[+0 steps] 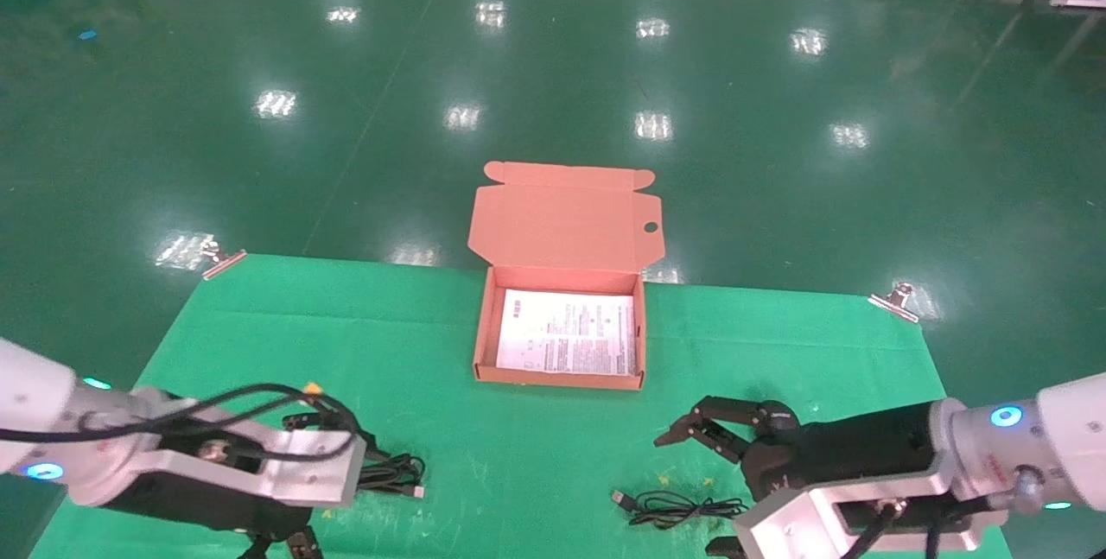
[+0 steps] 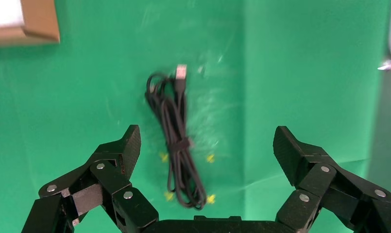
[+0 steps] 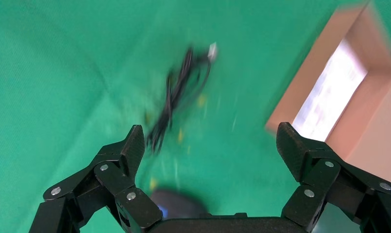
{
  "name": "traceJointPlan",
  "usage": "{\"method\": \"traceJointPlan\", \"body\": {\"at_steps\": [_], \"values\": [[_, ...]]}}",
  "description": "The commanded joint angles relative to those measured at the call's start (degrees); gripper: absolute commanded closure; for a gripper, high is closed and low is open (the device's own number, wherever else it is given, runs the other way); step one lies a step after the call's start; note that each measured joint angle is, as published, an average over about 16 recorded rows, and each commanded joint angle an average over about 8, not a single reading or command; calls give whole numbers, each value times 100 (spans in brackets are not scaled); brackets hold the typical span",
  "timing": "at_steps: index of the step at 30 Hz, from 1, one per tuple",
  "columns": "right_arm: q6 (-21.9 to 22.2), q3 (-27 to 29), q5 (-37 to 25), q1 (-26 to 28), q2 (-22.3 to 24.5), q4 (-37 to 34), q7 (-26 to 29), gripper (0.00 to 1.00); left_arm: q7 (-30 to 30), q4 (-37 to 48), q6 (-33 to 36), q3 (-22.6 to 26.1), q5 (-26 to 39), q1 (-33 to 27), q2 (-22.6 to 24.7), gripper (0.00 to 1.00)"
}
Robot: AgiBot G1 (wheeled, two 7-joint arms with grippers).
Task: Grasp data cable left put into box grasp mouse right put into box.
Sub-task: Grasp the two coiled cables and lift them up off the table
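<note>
The data cable (image 2: 176, 141) is a black looped bundle with a tie round its middle and a silver plug, lying on the green mat; its end shows in the head view (image 1: 397, 474). My left gripper (image 2: 206, 133) is open, just short of it and above it. The black mouse (image 3: 176, 204) with a blue light lies on the mat under the palm of my open right gripper (image 3: 209, 131); the head view hides most of it. Its thin cord (image 1: 683, 507) lies in front of the right gripper (image 1: 683, 494). The orange-brown box (image 1: 560, 376) stands open mid-mat with a white printed sheet inside.
The box lid (image 1: 566, 218) stands up at the far side with a round hole. Metal clips (image 1: 894, 300) hold the mat's far corners. Yellow marks dot the mat round the cable and the cord. A green floor lies beyond the mat.
</note>
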Motion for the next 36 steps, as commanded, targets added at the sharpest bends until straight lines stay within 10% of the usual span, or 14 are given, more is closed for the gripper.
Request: {"method": "traceJointPlan", "body": {"at_steps": [1, 10, 36], "values": [[238, -122, -438, -94, -77, -4, -4, 0, -21, -2, -192, 169, 459, 73, 135, 0], [829, -331, -1523, -421, -300, -16, 544, 0, -225, 173, -614, 293, 1038, 241, 320, 0], [710, -392, -1983, -514, -842, -639, 1860, 0, -151, 1487, -1219, 271, 1153, 359, 734, 0]]}}
